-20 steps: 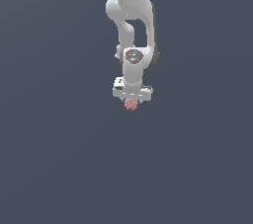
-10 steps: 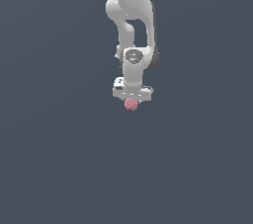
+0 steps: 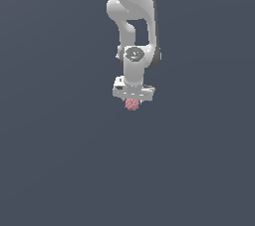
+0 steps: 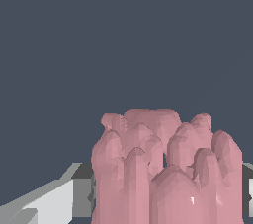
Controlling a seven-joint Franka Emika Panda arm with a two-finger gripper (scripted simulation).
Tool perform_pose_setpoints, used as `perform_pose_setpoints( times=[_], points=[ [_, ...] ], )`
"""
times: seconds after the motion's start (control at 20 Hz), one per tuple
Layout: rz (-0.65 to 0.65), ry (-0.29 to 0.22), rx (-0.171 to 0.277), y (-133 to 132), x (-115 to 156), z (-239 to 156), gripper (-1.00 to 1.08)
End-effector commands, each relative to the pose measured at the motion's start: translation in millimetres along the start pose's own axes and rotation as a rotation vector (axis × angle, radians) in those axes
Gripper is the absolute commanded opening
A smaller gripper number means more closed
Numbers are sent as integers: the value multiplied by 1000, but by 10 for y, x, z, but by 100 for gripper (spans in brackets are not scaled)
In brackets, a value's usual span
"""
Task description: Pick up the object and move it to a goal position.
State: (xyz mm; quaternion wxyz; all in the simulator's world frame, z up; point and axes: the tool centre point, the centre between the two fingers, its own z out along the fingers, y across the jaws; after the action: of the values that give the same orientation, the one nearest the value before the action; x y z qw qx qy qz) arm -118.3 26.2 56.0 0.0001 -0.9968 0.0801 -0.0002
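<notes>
The gripper (image 3: 132,101) hung straight below the arm (image 3: 133,16), its fingers (image 4: 54,201) clenched on the pink object (image 3: 132,104), which protruded beneath it.

The background (image 3: 55,160) is a uniform dark slate-blue field in both views, evenly lit, with no visible seams or edges.

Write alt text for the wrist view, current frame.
A lumpy pink-red object, bumpy like a raspberry, fills the lower middle of the frame, with grey-white gripper parts showing on either side of it. Behind it is only flat dark blue-grey background.
</notes>
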Motion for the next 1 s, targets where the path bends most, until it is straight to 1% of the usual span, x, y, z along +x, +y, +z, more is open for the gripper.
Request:
perform_pose_setpoints(
  times=[0.0,0.35,0.95],
  points=[
    [0,1,0,7,39,-100,-100],
    [0,1,0,40,203,-540,-100],
    [0,0,1,119,619,-1627,-100]
  ],
)
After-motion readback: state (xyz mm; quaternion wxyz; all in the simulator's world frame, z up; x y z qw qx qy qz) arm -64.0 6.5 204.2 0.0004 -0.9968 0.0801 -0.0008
